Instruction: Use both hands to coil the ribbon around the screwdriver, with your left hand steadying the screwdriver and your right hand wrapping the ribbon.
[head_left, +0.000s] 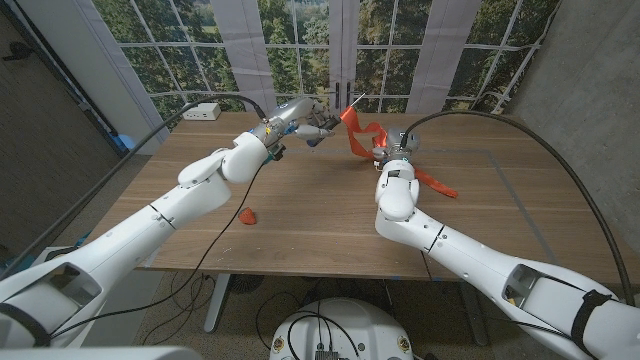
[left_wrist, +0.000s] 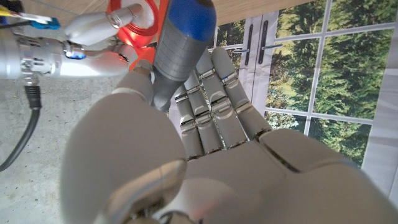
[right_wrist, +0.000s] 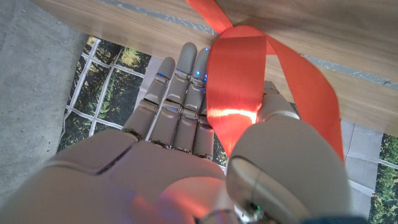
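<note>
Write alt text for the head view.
Above a wooden table, the robot's left hand holds a screwdriver while its right hand holds an orange-red ribbon looped near the shaft, its tail trailing on the table. A small red scrap lies nearer the robot.

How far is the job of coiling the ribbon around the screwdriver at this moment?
Still under way: the left robot hand holds the screwdriver raised above the table, and the right robot hand holds the orange ribbon. In hand: ribbon loops hang at the shaft, though how many turns sit tight cannot be told. Left: a tail of ribbon lies on the table, unwrapped.
</note>
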